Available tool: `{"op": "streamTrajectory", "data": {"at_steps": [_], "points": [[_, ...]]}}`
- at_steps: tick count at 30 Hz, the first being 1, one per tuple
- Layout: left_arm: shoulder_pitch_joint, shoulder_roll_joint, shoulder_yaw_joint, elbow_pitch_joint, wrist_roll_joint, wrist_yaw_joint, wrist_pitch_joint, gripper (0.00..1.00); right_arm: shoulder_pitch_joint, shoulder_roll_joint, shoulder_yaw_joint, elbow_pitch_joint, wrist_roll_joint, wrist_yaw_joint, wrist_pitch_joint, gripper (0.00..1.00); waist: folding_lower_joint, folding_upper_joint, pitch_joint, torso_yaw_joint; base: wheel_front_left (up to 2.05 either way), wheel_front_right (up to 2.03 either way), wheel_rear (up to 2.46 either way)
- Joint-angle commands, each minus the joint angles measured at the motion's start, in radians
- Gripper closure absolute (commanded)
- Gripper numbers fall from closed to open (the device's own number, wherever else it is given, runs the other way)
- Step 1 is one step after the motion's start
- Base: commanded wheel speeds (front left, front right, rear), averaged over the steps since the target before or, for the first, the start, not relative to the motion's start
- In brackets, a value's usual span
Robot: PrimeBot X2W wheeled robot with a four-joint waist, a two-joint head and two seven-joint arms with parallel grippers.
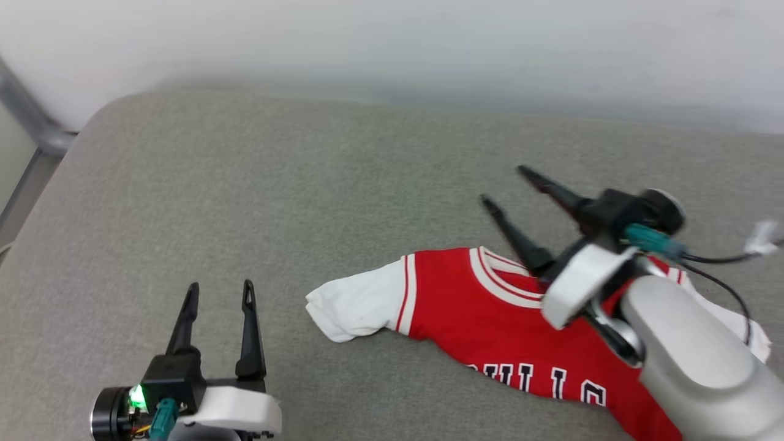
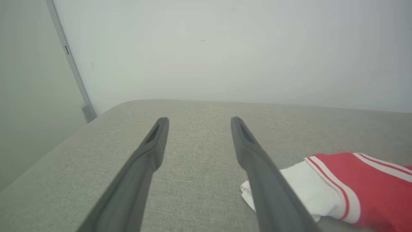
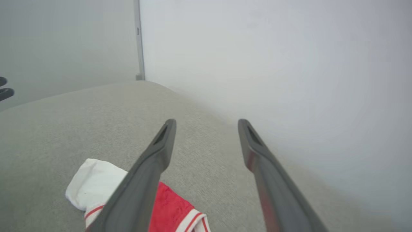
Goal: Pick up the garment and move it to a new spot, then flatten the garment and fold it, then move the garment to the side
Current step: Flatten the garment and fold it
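The garment (image 1: 484,312), a red jersey with white sleeves and black letters, lies face up and rumpled on the grey cushion at the lower right. Its collar faces the back and one white sleeve points left. My right gripper (image 1: 503,185) hovers open above the collar, fingers pointing up and left, nothing between them; its forearm hides the shirt's right part. My left gripper (image 1: 220,288) stands open at the lower left, clear of the sleeve. The left wrist view has the garment's sleeve (image 2: 309,190) just right of the left gripper (image 2: 199,120). In the right wrist view the garment (image 3: 167,209) lies below the right gripper (image 3: 206,121).
The grey upholstered cushion (image 1: 275,184) ends in a rounded corner at the far left, with a metal frame bar (image 1: 30,122) beyond it. A pale wall (image 1: 429,43) runs along the back edge. Bare cushion lies left of and behind the shirt.
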Motion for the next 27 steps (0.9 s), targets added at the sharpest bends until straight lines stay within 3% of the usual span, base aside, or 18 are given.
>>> {"op": "streamTrajectory", "data": {"at_steps": [1,7,11,21,27], "points": [[0.021,-0.001,0.001,-0.004,0.004,0.001,-0.003,0.0,0.048,0.005,-0.071,-0.02,-0.034,-0.001,-0.007,0.0,0.0001,0.0,-0.028,-0.031,0.0,0.0,0.0],[0.041,-0.001,0.022,-0.005,0.01,-0.013,-0.003,0.0,0.276,0.081,-0.433,-0.174,-0.223,-0.001,-0.009,0.0,0.0001,0.0,-0.055,-0.067,0.0,0.0,0.0],[0.051,-0.001,0.029,-0.004,0.014,-0.022,-0.003,0.0,0.428,0.159,-0.606,-0.272,-0.308,-0.001,-0.009,0.0,0.0001,0.0,-0.067,-0.079,0.0,0.0,0.0],[0.05,0.005,0.039,-0.003,0.026,-0.045,-0.003,0.0,0.624,0.255,-0.796,-0.41,-0.389,-0.001,-0.009,0.0,0.0001,0.0,-0.081,-0.105,0.0,0.0,0.0],[-0.024,0.043,0.029,0.021,0.023,-0.109,-0.003,0.0,0.688,0.277,-0.834,-0.458,-0.412,-0.001,-0.009,0.0,0.0001,0.0,-0.076,-0.121,0.0,0.0,0.0]]}}
